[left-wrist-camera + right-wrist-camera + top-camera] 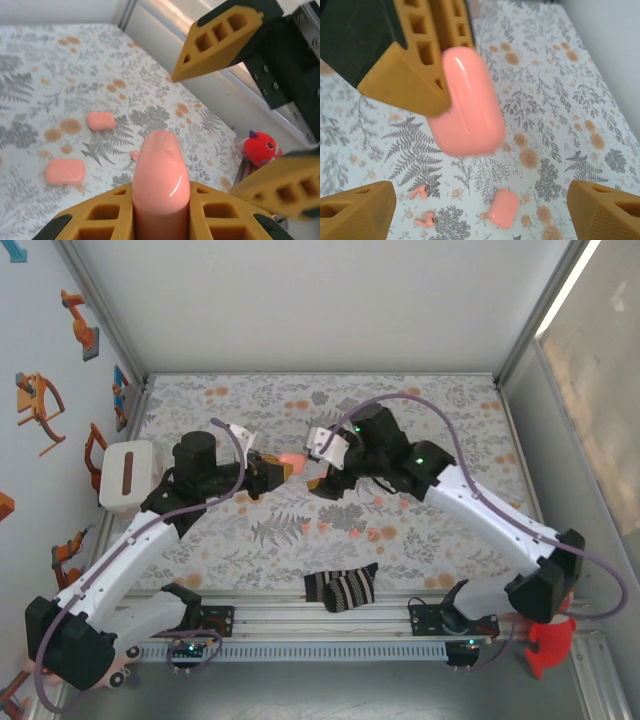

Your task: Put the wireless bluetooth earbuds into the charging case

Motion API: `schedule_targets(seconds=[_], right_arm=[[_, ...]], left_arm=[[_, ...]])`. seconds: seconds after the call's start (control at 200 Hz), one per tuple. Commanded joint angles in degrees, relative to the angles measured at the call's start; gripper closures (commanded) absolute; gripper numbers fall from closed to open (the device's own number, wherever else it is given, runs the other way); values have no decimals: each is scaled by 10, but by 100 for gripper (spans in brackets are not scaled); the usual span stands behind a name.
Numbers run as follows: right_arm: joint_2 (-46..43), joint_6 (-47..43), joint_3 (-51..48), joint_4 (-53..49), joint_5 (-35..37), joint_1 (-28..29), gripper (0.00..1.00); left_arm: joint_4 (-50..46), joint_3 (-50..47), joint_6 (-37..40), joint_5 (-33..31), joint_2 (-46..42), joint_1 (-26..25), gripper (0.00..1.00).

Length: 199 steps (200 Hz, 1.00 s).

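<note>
My left gripper [160,191] is shut on a salmon-pink charging case [161,167] and holds it above the cloth; from above the case [292,460] sticks out past the left gripper [268,472]. My right gripper [482,200] stands open just short of that case [467,105], its yellow fingers [357,212] wide apart with nothing between them. Two coral earbuds [420,191] [426,219] lie on the cloth below, beside another pink case [504,209]. One more earbud [135,155] lies near two further cases [101,121] [65,171].
The floral cloth [440,420] covers the table inside white walls. A white box [127,475] stands at the left edge, a striped sock [342,587] lies at the front, and a red toy [548,645] sits by the right arm's base.
</note>
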Motion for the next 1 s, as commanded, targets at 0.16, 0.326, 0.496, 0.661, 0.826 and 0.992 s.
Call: schedule_targets(seconds=[0.16,0.326,0.496,0.661,0.826,0.992], right_arm=[[-98,151,-91,143,-182,-72,12],[-69,169,-81,153,-217,-72,17],[-30,169,-58,166,-247,-66,19],[-6,161,-39,164,-245,-57,20],[3,157,-36,163,-242,-48,20],[8,155,-42,162,-235,-41,20]], left_arm=[[153,-81,179,28,-54,2,100],[179,-99,222,67,-64,-1,100],[261,-138,229,89,-74,-4,100],[310,-158,224,92,-79,-5,100],[312,-159,222,91,-81,-5,100],[313,-159,218,91,-83,-5,100]])
